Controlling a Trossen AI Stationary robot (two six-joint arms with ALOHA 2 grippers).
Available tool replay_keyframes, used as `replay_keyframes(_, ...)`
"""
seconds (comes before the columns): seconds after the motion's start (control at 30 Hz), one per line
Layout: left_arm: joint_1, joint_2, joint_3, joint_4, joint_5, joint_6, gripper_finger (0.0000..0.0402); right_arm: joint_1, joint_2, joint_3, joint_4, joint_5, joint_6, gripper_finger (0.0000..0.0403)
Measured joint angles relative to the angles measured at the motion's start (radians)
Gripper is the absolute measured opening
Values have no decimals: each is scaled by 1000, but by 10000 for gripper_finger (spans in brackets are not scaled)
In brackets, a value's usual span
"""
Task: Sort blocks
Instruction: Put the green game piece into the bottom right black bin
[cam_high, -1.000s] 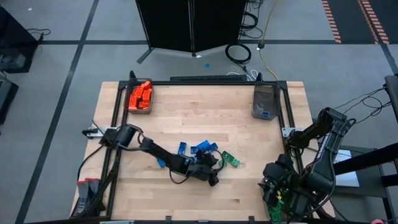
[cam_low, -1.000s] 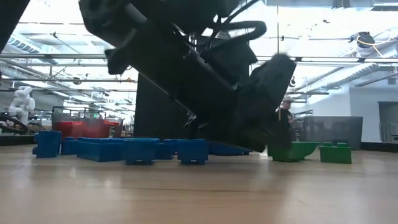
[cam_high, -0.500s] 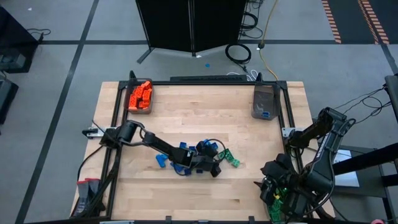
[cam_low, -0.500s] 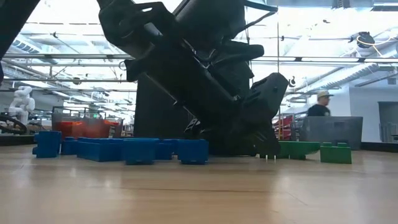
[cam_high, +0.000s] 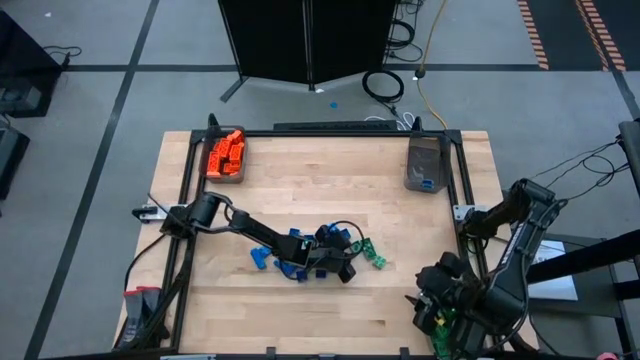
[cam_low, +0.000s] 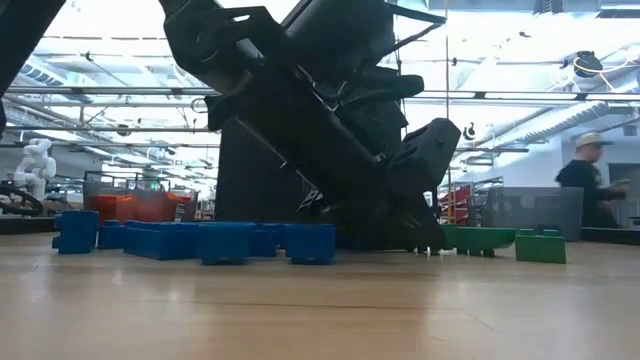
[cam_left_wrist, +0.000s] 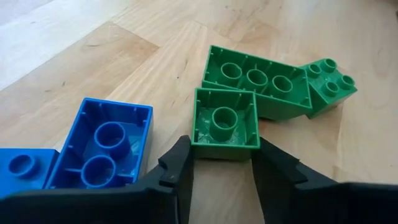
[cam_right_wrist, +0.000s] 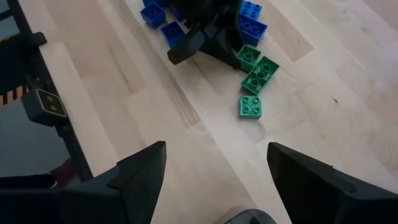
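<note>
**Jaws astride a small green block**

Block (cam_left_wrist: 224, 124), green and lying hollow side up, sits squarely between the two fingers of the left gripper (cam_left_wrist: 221, 169) near the middle of the desk (cam_high: 400, 215). The jaws flank its two sides closely; whether they yet press it cannot be told. Its square outline offers no long axis, so any closing direction should serve. A longer green block (cam_left_wrist: 255, 87) touches its far edge, and a blue block (cam_left_wrist: 102, 146) lies just beside one finger. The right gripper (cam_right_wrist: 214, 168) hangs at the near right of the desk, jaws wide and empty, clearly the farther arm.
</note>
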Motion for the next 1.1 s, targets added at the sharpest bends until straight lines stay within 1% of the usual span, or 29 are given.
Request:
replay_keyframes(0.13,-5,-3,0,2,19,-2,123,0,13,0,1,-1,0,274)
replay_keyframes(0.27,-24,-25,-1,-19,57,-40,123,0,15,0,1,5,-3,274)
replay_keyframes(0.4,-52,-69,-2,-16,119,-51,123,0,15,0,1,72,-48,274)
replay_keyframes(0.53,-76,-131,-2,-15,125,-47,123,-9,15,0,1,116,-101,274)
replay_keyframes(0.63,-97,-178,-2,-20,125,-4,126,-22,15,0,10,129,-146,274)
replay_keyframes(0.7,-108,-206,-2,-11,125,24,130,-37,15,0,37,129,-218,274)
replay_keyframes(0.93,-119,-270,-1,-26,134,64,133,-146,15,0,189,127,-608,274)
replay_keyframes(1.0,-122,-276,-1,-19,143,78,134,-180,15,0,220,119,-667,274)
replay_keyframes(1.1,-133,-291,-2,-32,148,89,134,-230,15,0,239,63,-748,274)
